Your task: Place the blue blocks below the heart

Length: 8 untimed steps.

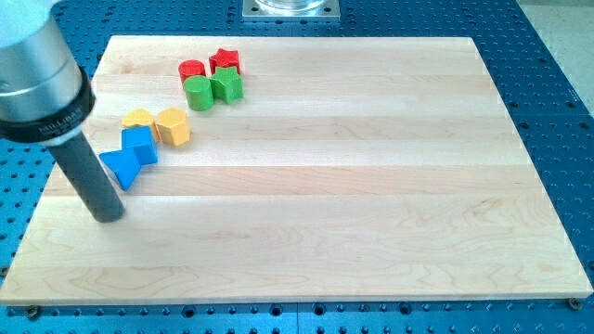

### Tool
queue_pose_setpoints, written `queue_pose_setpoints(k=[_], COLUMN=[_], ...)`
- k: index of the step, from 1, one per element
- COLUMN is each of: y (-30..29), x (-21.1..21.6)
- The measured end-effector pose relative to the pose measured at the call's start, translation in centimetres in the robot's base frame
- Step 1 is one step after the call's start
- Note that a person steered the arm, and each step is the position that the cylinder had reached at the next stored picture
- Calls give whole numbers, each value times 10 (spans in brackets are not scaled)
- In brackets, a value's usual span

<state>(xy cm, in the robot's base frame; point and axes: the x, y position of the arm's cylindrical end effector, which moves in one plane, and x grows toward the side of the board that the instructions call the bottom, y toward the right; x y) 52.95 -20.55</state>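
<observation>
Your tip (109,216) rests on the board just below-left of the blue triangle (120,168), which touches the blue cube (140,147). The cube lies directly beneath the yellow heart (137,119), the triangle off to the lower left, suggesting placement is not done. No gripper exists; nothing is held.

Arm end: broad cylindrical housing, brushed silver-grey metal, slightly blurred. Lower edge wrapped by a black collar band carrying small pale lettering, illegible. From the collar a narrower straight rod, dark grey to black, smooth and matte, uniform width. My tip (109,217) ends flat and round. No visible cables or screws.
</observation>
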Motion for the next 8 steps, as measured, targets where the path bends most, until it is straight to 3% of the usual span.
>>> queue_pose_setpoints(k=[1,3,5,8], y=[12,-28,42,-41], x=[-14,-40,-31,-45])
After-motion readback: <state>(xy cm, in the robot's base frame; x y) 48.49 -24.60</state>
